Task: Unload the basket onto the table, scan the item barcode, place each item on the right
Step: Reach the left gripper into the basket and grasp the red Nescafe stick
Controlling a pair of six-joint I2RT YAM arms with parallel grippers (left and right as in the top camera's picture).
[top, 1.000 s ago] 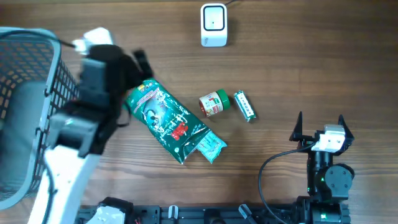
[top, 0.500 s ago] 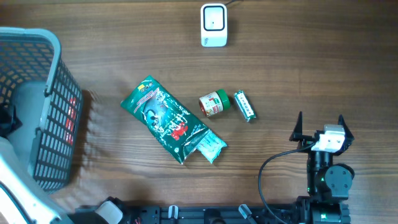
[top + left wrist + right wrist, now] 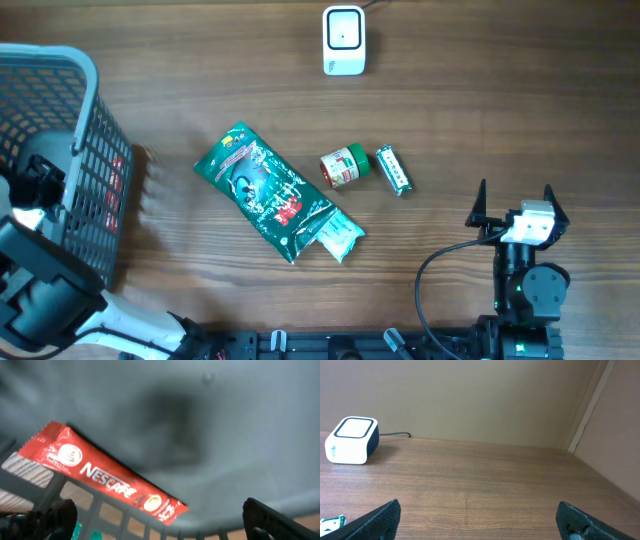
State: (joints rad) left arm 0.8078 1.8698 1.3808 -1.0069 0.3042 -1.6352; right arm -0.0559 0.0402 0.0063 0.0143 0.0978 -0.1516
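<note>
Left wrist: Nescafe sachet [image 3: 105,480] lies inside basket [image 3: 235,430]

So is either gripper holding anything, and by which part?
Nothing is held. The left gripper hangs open over the Nescafe sachet in the basket; the right gripper is open, empty.

Setup is reading as a mock shop checkout on a test bench, not a real store. A white barcode scanner [image 3: 343,40] is sitting at the far edge of a wood-grain table [image 3: 500,100] with its cable trailing off. Packaged groceries are lying mid-table: a green pouch [image 3: 270,190], a small jar [image 3: 344,166] and a green stick pack [image 3: 393,170]. At left, a grey shopping basket [image 3: 60,70] is holding a red Nescafé sachet [image 3: 100,474], and a bare beige wall [image 3: 470,395] is closing off the far side.
</note>
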